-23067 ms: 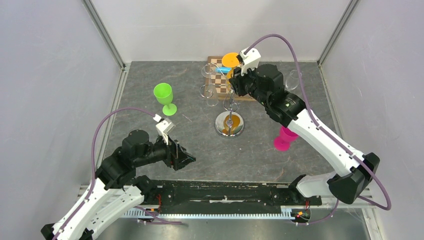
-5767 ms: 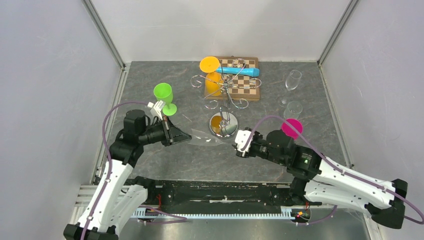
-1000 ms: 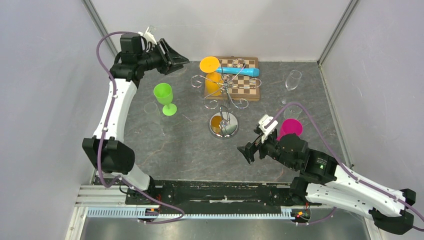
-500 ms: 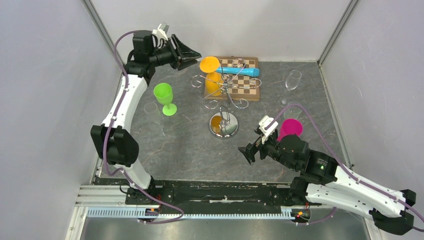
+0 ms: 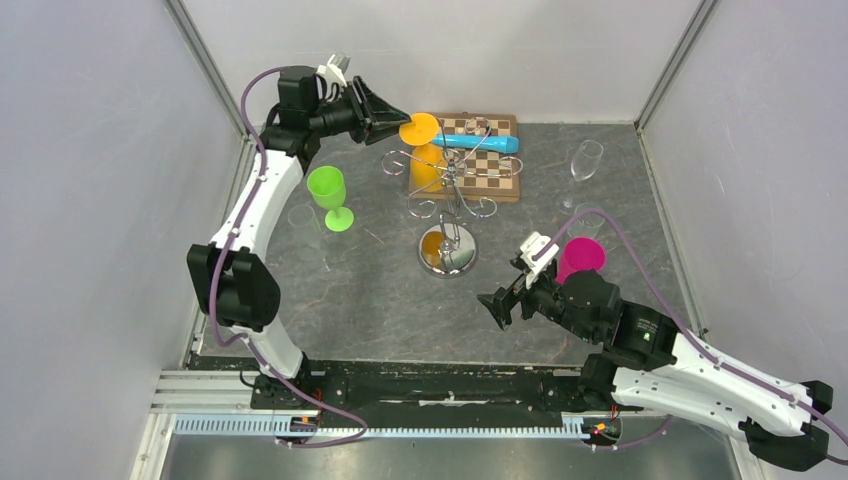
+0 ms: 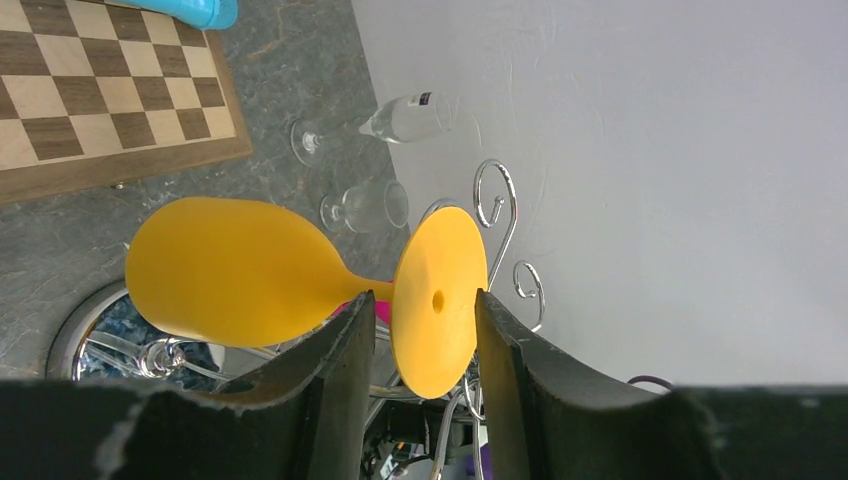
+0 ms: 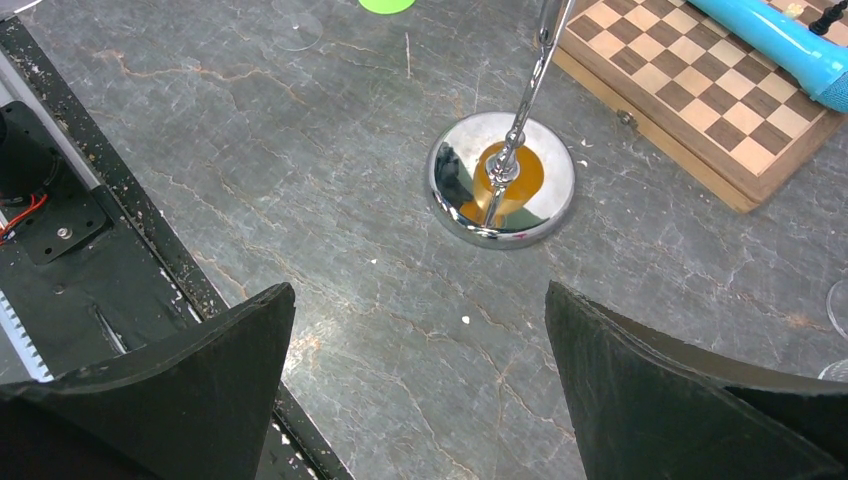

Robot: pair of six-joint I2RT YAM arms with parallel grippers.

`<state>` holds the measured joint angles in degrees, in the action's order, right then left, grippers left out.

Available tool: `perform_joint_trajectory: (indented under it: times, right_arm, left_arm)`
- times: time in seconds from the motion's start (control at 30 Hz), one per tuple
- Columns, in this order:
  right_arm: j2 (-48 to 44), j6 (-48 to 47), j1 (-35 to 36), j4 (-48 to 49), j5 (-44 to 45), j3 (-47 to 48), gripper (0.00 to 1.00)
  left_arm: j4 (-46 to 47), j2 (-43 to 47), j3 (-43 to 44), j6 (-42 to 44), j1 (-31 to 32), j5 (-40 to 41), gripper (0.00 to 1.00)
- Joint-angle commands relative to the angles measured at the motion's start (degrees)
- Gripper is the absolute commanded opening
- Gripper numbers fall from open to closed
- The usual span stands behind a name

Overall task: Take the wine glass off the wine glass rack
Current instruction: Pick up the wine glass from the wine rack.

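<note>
Grey stone tabletop (image 5: 330,290) is stretching between white walls. At its middle the wine glass rack (image 5: 452,215) is carrying the orange wine glass (image 6: 240,270) upside down on a far-left arm. A pink cup (image 5: 582,255) is sitting partly hidden behind my right arm. My left gripper (image 6: 425,300) is straddling the orange glass's foot, part-open, with a gap showing on the stem side. My right gripper (image 7: 420,300) is hovering wide open and holding nothing, near-right of the rack's base.

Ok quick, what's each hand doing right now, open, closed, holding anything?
Left hand: open around the orange wine glass's foot, not gripping yet.
Right hand: wide open, empty.
</note>
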<state>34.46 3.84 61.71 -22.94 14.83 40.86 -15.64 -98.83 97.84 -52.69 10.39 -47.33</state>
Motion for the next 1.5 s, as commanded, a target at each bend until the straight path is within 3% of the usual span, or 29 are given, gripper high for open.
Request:
perform_joint_trajectory:
  times: [0.0, 0.27, 0.63, 1.47]
  right_arm:
    - [-0.4, -0.2, 0.1, 1.1, -0.1, -0.2, 0.98]
    - [-0.5, 0.2, 0.1, 0.8, -0.3, -0.1, 0.98]
    - [-1.4, 1.0, 0.1, 0.3, -0.3, -0.1, 0.98]
    - [-1.5, 1.3, 0.1, -0.2, 0.0, 0.4, 0.98]
  left_arm:
    - [3.0, 0.5, -1.0, -1.5, 0.6, -2.3, 0.46]
    - [5.2, 1.8, -3.4, -2.6, 0.7, -3.2, 0.34]
    - [5.1, 2.9, -3.7, -2.9, 0.6, -3.8, 0.03]
    - [3.5, 2.4, 3.6, -4.3, 0.6, -3.2, 0.02]
